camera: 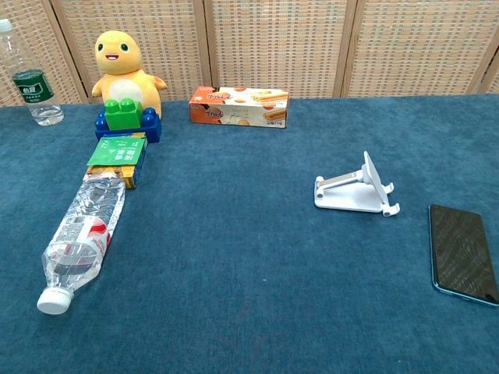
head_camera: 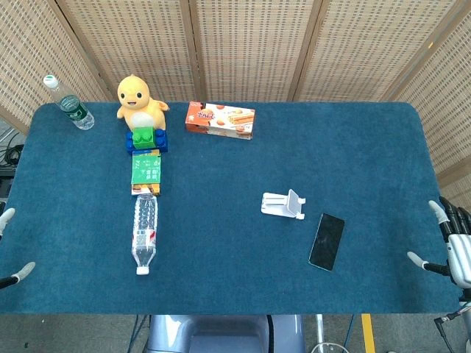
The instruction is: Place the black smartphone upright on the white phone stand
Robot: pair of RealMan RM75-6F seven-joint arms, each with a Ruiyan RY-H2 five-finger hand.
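The black smartphone (head_camera: 327, 241) (camera: 461, 252) lies flat, screen up, on the blue table at the right front. Just to its left stands the white phone stand (head_camera: 284, 204) (camera: 356, 191), with nothing on it. My right hand (head_camera: 452, 248) hangs at the table's right edge, fingers apart and holding nothing, well right of the phone. My left hand (head_camera: 7, 250) shows only as fingertips at the far left edge, spread and holding nothing. The chest view shows neither hand.
A clear plastic bottle (head_camera: 144, 232) lies on its side at the left. Behind it sit a green box (head_camera: 146, 171), blue and green blocks (head_camera: 146, 139), a yellow plush toy (head_camera: 138, 100), an upright bottle (head_camera: 68, 103) and an orange snack box (head_camera: 219, 119).
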